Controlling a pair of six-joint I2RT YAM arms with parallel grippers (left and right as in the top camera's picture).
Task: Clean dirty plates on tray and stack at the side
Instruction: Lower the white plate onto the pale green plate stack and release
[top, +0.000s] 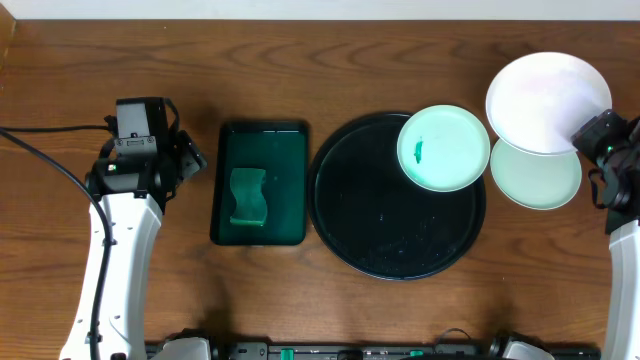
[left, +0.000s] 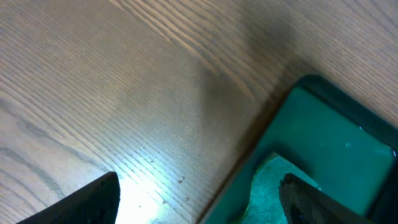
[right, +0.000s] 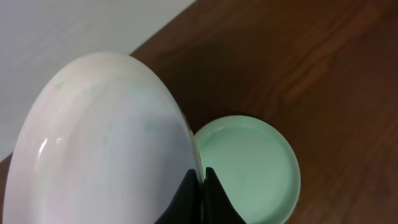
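Right hand (right: 200, 174) is pressed together on the rim of a round white plate (right: 106, 155), its two dark fingertips pinching the plate's edge. That plate is held tilted over the far right of the brown wooden tabletop (top: 100, 60). From overhead it covers the far edge of a round pale-mint plate (top: 540, 180), which lies flat on the wood just below it and looks clean. A third plate, round and mint-green (top: 445, 148), rests at the upper right of the large round glossy black tray (top: 370, 220). It overhangs the tray's raised rim and carries a small green smear (top: 418, 152) left of its middle. Its right edge comes very close to the other two plates; whether they touch cannot be told. The rest of the black tray shows only a few tiny specks. On the other side, the left hand (top: 192, 155) is spread wide and holds nothing. It hangs over bare wood just beside the upper left corner of a rectangular dark green tray (top: 217, 185). A wavy-edged green sponge (top: 250, 195) lies in that tray. In the left wrist view one dark finger (left: 93, 199) stands over the wood and the other over the sponge.
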